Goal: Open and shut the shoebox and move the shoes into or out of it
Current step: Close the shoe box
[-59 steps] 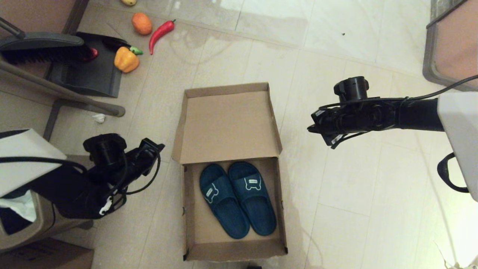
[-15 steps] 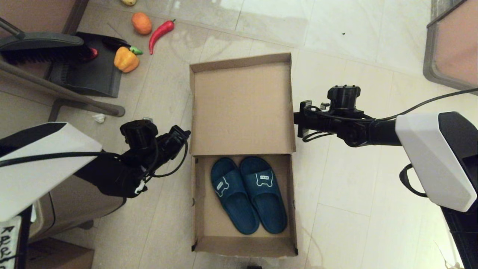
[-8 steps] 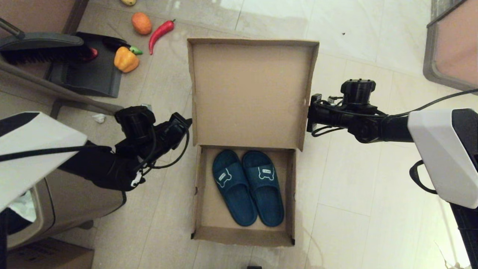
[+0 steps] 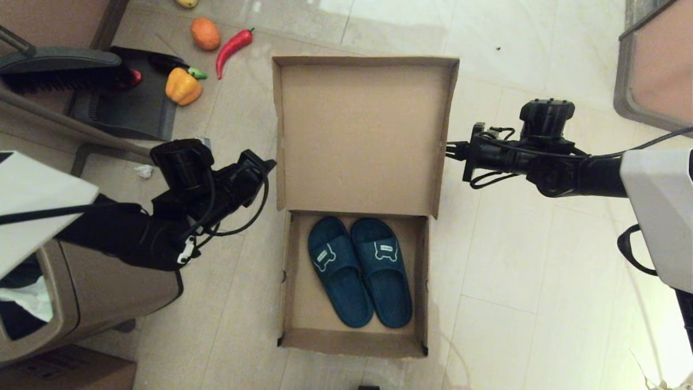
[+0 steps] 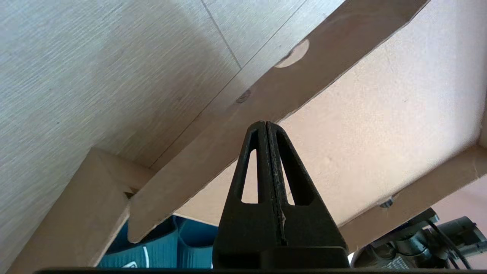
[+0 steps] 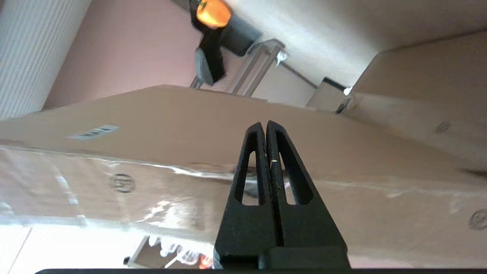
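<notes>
The shoebox (image 4: pixel 352 344) lies on the tiled floor with its lid (image 4: pixel 358 135) swung up and open. Inside the base, the two dark teal shoes (image 4: pixel 357 271) lie side by side, bear patches up. My left gripper (image 4: pixel 270 161) is shut and empty, its tip at the lid's left side flap; the left wrist view shows the shut left gripper (image 5: pixel 265 123) against the lid flap (image 5: pixel 213 137), with the shoes (image 5: pixel 163 251) below. My right gripper (image 4: pixel 449 145) is shut and empty at the lid's right edge. In the right wrist view the right gripper (image 6: pixel 265 123) points at the lid's outer face (image 6: pixel 159 125).
A brown trash bin (image 4: pixel 92 295) and a darker cardboard box (image 4: pixel 65 372) stand at the near left. A dustpan (image 4: pixel 127 105) with a brush (image 4: pixel 59 70), a yellow pepper (image 4: pixel 183 85), a red chilli (image 4: pixel 233 46) and an orange (image 4: pixel 206 33) lie at the far left. Furniture (image 4: pixel 655 65) stands far right.
The lid has stayed open. In the last half second my right gripper drew back from the lid's edge and my left arm moved farther away.
</notes>
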### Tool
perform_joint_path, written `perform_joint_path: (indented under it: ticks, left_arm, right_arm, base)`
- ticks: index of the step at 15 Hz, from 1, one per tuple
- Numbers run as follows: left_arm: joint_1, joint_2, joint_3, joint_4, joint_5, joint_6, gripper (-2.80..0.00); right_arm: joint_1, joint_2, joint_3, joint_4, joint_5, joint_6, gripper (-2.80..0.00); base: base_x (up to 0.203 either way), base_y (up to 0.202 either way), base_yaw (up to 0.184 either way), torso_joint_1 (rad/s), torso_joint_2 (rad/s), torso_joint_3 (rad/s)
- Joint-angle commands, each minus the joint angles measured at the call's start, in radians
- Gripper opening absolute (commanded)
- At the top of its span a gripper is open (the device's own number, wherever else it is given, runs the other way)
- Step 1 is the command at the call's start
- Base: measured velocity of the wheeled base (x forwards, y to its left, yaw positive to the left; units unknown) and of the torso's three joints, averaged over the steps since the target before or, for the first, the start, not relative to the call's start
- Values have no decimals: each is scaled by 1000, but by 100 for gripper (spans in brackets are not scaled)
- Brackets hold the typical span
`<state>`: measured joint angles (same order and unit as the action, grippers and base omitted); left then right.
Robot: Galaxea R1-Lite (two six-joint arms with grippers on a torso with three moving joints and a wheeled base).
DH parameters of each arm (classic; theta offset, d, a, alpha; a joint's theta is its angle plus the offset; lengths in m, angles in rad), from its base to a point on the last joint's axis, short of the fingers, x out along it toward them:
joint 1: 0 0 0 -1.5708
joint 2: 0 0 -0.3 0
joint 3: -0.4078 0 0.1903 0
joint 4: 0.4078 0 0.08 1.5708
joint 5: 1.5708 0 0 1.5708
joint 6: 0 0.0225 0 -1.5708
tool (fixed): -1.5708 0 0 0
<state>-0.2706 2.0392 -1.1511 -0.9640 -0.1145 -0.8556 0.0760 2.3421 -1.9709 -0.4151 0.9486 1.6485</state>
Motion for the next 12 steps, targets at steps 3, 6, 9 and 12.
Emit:
perform_joint_path:
  ticks: [3, 6, 9, 12]
  left_arm:
    - [-7, -17, 9, -7, -1, -6, -280]
    - [-10, -20, 10, -9, -1, -11, -280]
    - [-32, -61, 24, -10, 30, -12, -280]
    - [-46, -133, 62, -5, 38, -12, -280]
  right_arm:
    - [8, -24, 0, -3, 23, 32, -280]
    - [13, -40, 9, -2, 56, 40, -280]
    - [13, -62, 32, -1, 87, 42, -280]
    - [11, -77, 47, -2, 112, 41, -280]
  base:
    - [0, 0, 0, 0, 0, 0]
    - [0, 0, 0, 0, 0, 0]
    - [0, 0, 0, 0, 0, 0]
    - [0, 0, 0, 0, 0, 0]
